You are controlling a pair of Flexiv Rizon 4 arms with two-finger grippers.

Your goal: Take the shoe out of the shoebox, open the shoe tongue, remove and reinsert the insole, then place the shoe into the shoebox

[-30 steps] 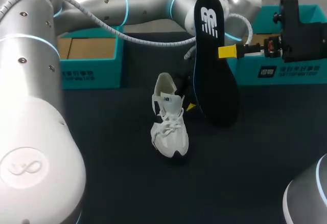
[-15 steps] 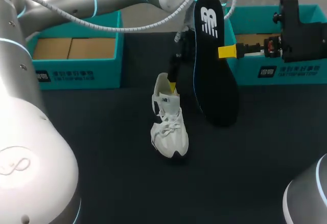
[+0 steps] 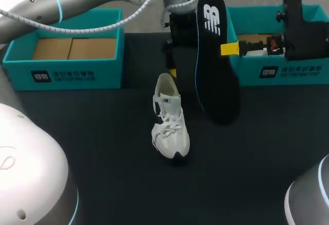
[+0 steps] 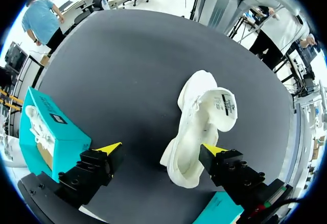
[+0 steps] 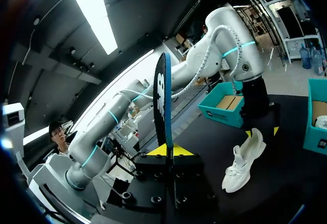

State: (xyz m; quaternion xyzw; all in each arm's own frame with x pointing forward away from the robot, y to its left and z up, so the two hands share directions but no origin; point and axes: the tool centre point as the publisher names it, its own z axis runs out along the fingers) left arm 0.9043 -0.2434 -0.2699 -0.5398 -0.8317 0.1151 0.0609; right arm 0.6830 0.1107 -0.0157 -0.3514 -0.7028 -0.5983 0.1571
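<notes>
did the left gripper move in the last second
Yes. In the head view the left gripper has drawn back from beside the heel of the white shoe, toward the far side of the table; the shoe has not shifted.

Shoe [image 3: 170, 127] on table [image 3: 103, 163] — insole [image 3: 216, 71] just R; L shoebox [image 3: 67, 76], R shoebox [image 3: 293, 73] behind

shoe [image 3: 170, 127]: white, laced, standing on its sole, tongue lifted | insole [image 3: 216, 66]: black, on end, raised beside shoe | shoebox [image 3: 67, 73], second shoebox [image 3: 288, 71]: teal, open, behind shoe
</notes>
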